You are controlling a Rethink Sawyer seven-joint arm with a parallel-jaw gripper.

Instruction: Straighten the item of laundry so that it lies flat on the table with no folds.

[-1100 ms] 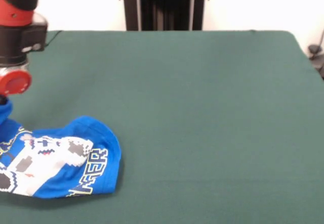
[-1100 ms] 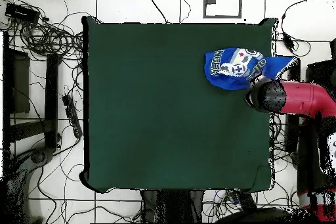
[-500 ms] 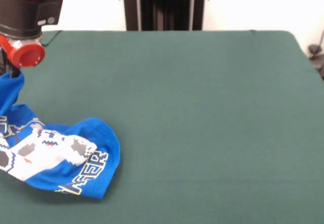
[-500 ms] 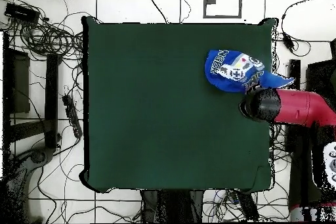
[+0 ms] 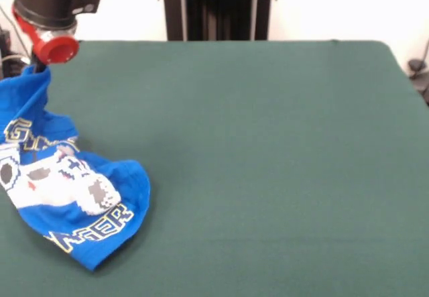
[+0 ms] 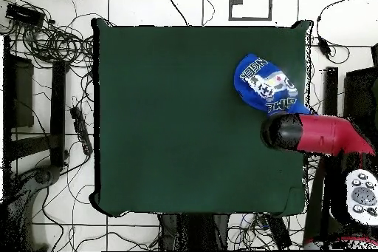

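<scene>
Blue crumpled T-shirt lifted by 1 corner, hand clamped on it, green table, cables beside.

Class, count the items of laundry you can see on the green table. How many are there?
1: a blue T-shirt lies crumpled at the table's left side in the front view, one end lifted under the arm.

table: matt green felt-like cloth | T-shirt: soft blue fabric, white print | arm: glossy red plastic
</scene>
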